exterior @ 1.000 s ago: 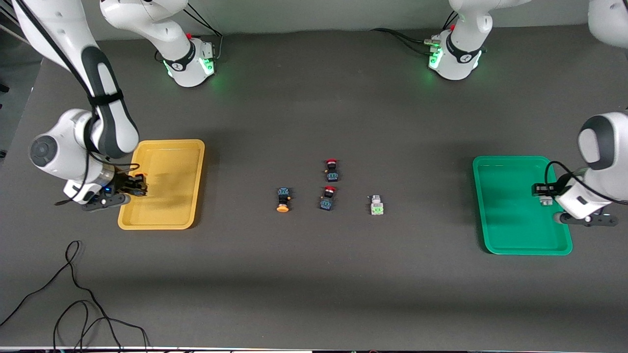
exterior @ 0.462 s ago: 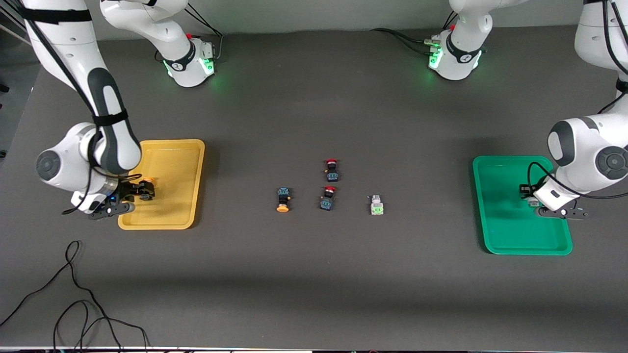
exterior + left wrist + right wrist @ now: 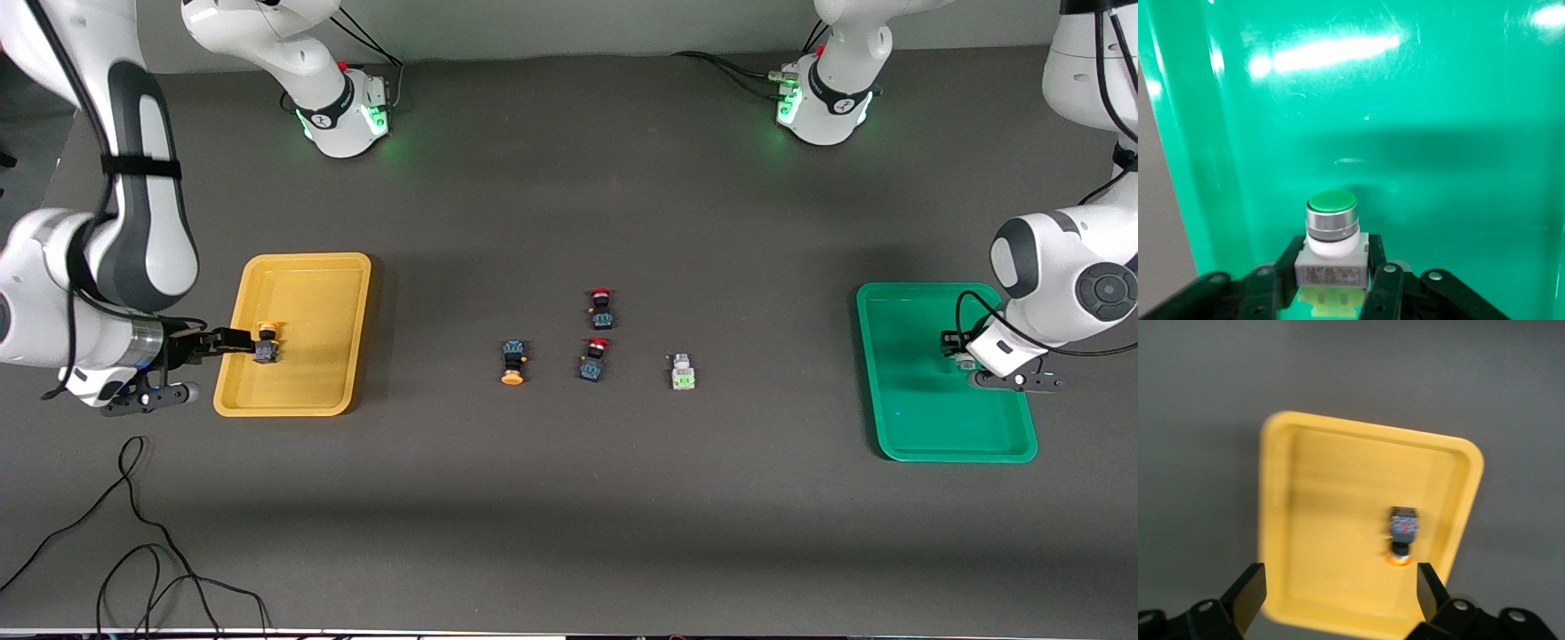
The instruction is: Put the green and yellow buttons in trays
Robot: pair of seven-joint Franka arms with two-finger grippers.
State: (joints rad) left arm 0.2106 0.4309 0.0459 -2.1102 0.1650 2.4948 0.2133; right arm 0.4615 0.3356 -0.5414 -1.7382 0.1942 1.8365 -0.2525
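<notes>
Within the last second the right gripper (image 3: 233,339) had let go of a yellow-capped button (image 3: 265,342) and drawn back: its fingers (image 3: 1250,592) stood wide apart and empty, up above the yellow tray (image 3: 342,267), while that button lay on the tray floor, toward the tray's edge at the right arm's end of the table. That made one yellow button delivered. Over the same second the left gripper (image 3: 958,356) had come in low over the green tray (image 3: 876,373) and remained closed on a green-capped button (image 3: 1331,230), its pale body pinched between the two fingers (image 3: 1378,280); whether the button's base already touched the tray floor was hard to tell, though it looked very close, so that release seemed the next thing due. By count there were two trays, one yellow and one green. There were six switches in all: two yellow-capped, one in the yellow tray and one (image 3: 513,361) on the open table; two green, one in the left gripper and one (image 3: 682,371) on the table; and two red-capped switches (image 3: 597,334) between those, left alone. About half the task remained.
</notes>
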